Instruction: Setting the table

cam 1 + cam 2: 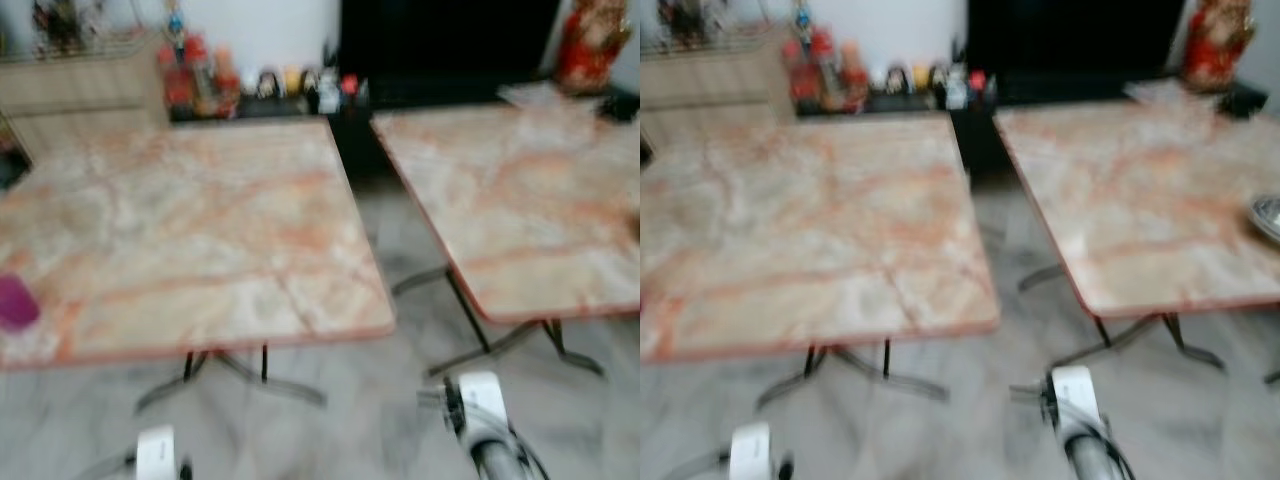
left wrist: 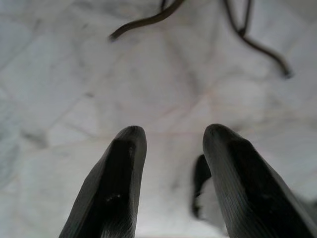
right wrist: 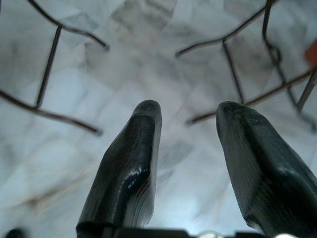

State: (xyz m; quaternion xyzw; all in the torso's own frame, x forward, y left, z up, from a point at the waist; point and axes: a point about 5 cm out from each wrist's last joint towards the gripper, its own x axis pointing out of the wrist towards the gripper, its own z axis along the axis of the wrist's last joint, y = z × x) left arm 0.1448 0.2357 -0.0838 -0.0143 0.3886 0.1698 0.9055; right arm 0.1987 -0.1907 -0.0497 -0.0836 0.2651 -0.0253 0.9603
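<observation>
Two marble-patterned tables stand ahead, one on the left (image 1: 200, 230) and one on the right (image 1: 530, 210), with a gap between them. A purple cup (image 1: 16, 302) sits at the left table's near left edge. A metal dish (image 1: 1268, 216) rests on the right table at its right side. Both arms hang low over the floor. My left gripper (image 2: 171, 136) is open, holding nothing, above the pale floor. My right gripper (image 3: 188, 111) is open too, with only floor and table legs beyond it. The head views are blurred.
A low dark shelf (image 1: 280, 100) behind the tables holds bottles and jars (image 1: 200, 75). A red figure (image 1: 592, 45) stands at the back right. Thin metal table legs (image 1: 235, 375) spread over the grey marble floor (image 1: 390, 420) near me.
</observation>
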